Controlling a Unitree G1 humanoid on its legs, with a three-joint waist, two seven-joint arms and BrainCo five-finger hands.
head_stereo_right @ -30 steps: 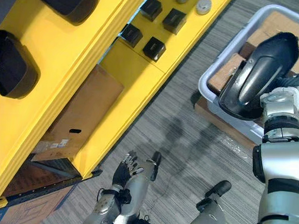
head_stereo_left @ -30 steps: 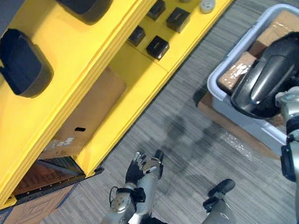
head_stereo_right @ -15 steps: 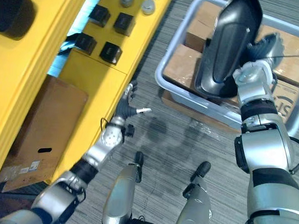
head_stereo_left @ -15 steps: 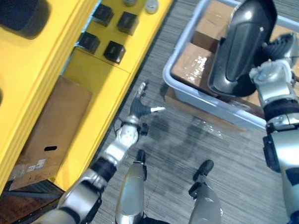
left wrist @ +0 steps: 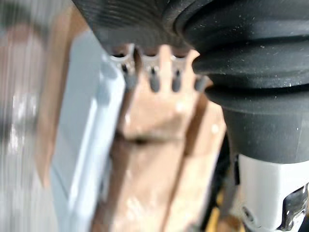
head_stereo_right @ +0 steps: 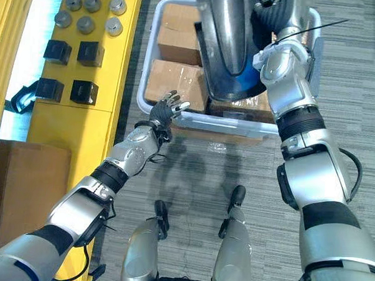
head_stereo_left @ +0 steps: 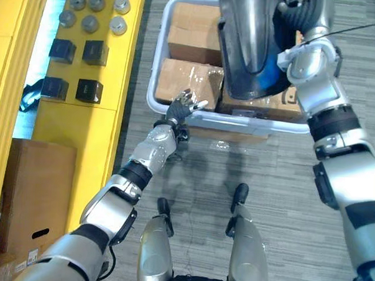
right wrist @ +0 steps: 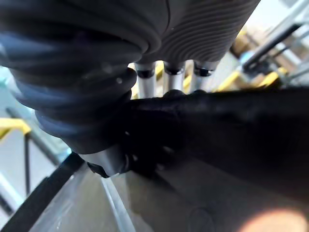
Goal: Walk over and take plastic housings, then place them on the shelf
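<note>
Grey carpet [head_stereo_left: 279, 182] carries a grey bin [head_stereo_left: 154, 83] of boxes [head_stereo_left: 184, 78]. Above it the plastic housing [head_stereo_left: 244, 43] runs lengthwise away from the robot, gripped by the right hand [head_stereo_right: 277, 14]. Left hand [head_stereo_left: 179, 109], fingers spread, has moved from beside the shelf [head_stereo_left: 82, 130] to the bin's rim.

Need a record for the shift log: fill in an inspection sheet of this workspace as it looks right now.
Surface: grey striped carpet floor; yellow shelf on the robot's left.
Job's things: one dark plastic housing, held up over the pale tub.
Clutter: cardboard boxes in the tub; black blocks and grey round caps on the shelf; a larger cardboard box at the shelf's lower level.
Hands: right hand closed on the plastic housing; left hand open, fingers spread by the tub's near rim.
Cables: black cables along the robot's arms.
Surroundings: yellow and dark frames in the background.
</note>
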